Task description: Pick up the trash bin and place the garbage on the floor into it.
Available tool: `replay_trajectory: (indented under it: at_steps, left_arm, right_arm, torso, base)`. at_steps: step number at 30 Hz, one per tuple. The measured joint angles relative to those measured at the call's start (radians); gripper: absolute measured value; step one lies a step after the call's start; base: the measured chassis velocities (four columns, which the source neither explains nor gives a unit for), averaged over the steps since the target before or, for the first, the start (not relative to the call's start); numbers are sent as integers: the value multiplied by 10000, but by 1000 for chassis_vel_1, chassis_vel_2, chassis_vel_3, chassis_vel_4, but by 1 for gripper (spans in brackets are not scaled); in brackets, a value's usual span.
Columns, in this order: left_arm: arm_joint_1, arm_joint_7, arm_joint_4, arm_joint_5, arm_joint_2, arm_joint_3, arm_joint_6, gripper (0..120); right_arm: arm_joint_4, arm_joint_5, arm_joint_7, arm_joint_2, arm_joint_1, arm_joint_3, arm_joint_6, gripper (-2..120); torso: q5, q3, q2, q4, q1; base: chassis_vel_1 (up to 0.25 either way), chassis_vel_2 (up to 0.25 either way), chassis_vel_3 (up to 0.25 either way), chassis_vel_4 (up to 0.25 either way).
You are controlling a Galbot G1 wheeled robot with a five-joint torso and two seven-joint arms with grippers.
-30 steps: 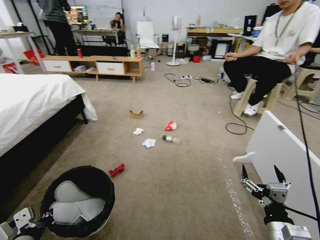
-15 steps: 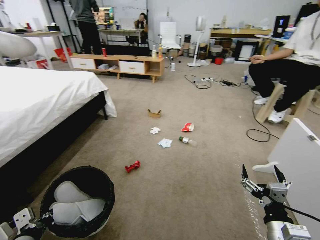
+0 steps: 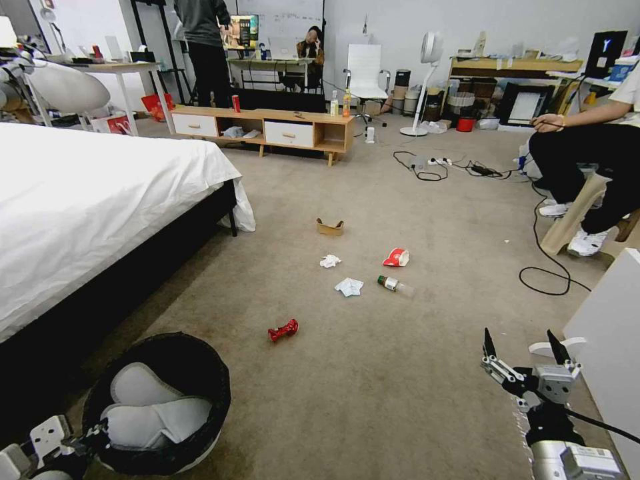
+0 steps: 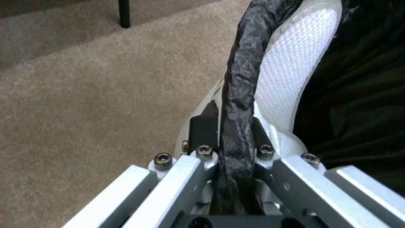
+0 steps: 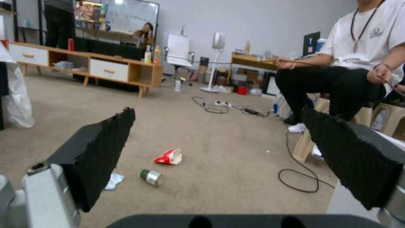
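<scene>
The trash bin (image 3: 212,373), white-grey with a black bag over its rim, hangs at the lower left of the head view. My left gripper (image 3: 85,440) is shut on its near rim. In the left wrist view the fingers (image 4: 202,126) pinch the bag-covered rim (image 4: 240,72). My right gripper (image 3: 521,347) is open above the floor (image 3: 373,387), holding nothing. Ahead lies the garbage: a crushed red can (image 3: 283,330), two tissues (image 3: 349,287) (image 3: 329,261), a clear bottle (image 3: 395,285), a red-white cup (image 3: 397,257) and a cardboard tray (image 3: 330,227). The right wrist view shows the cup (image 5: 169,156) and bottle (image 5: 151,177) between its open fingers.
A white bed (image 3: 80,200) on a black frame runs along the left. A white panel (image 3: 610,347) stands close at the right. A black cable loop (image 3: 543,273) lies near a seated person's stool. A low wooden bench (image 3: 267,130) stands at the back.
The whole picture has shifted right, so the camera has turned left: more of the bed shows, less of the seated person. Both grippers and the bin keep their places in the view.
</scene>
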Motion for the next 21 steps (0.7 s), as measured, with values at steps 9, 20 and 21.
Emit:
replay_trajectory:
  at_steps: [9,20,21]
  left_arm:
    - [19,84,14,38,-20,-7,0,3]
    - [57,129,-30,106,-47,-3,0,3]
    - [57,129,-30,106,-47,-3,0,3]
  right_arm:
    - [-15,2,0,12,-12,-17,26,100]
    - [10,6,2,-11,-26,13,49,100]
    - [10,6,2,-11,-26,13,49,100]
  torso:
    - [0,1,0,-1,0]
    - [0,0,0,1,0]
    - [0,0,0,1,0]
  base:
    - [0,0,0,0]
    - [13,15,13,13]
    - [46,58,54,61]
